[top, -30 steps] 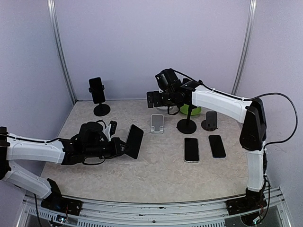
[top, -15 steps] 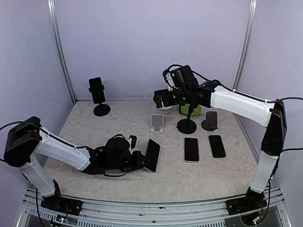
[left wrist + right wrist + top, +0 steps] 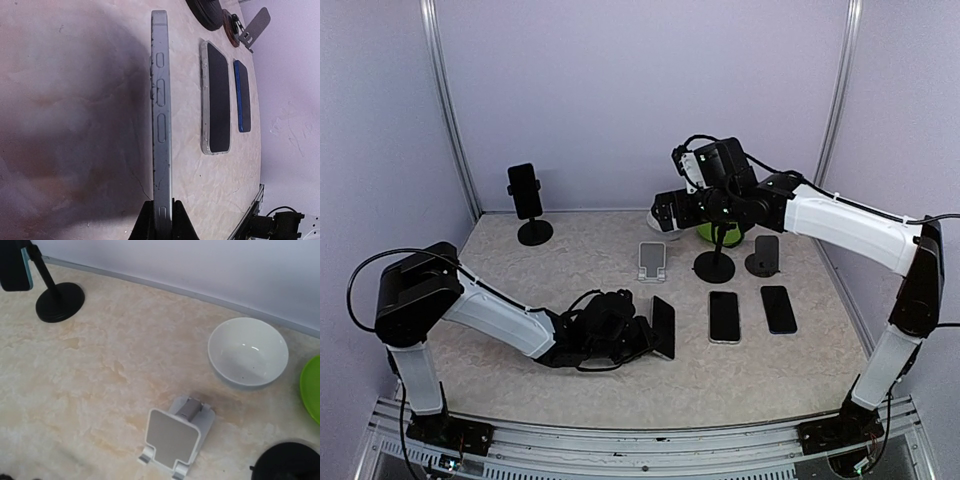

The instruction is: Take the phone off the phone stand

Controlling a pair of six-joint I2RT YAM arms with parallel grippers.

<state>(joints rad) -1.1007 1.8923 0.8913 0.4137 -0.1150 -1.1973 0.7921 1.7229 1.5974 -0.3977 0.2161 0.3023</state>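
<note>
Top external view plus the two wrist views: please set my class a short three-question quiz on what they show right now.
1. True or false: the left gripper is shut on a phone held on its edge.
2. How many phones lie flat on the table? A one, B two, C four.
3. Fill the gap: the white stand is ____ (loaded or empty).

Key
1. True.
2. B: the silver phone and the blue phone beside it.
3. Empty.
</note>
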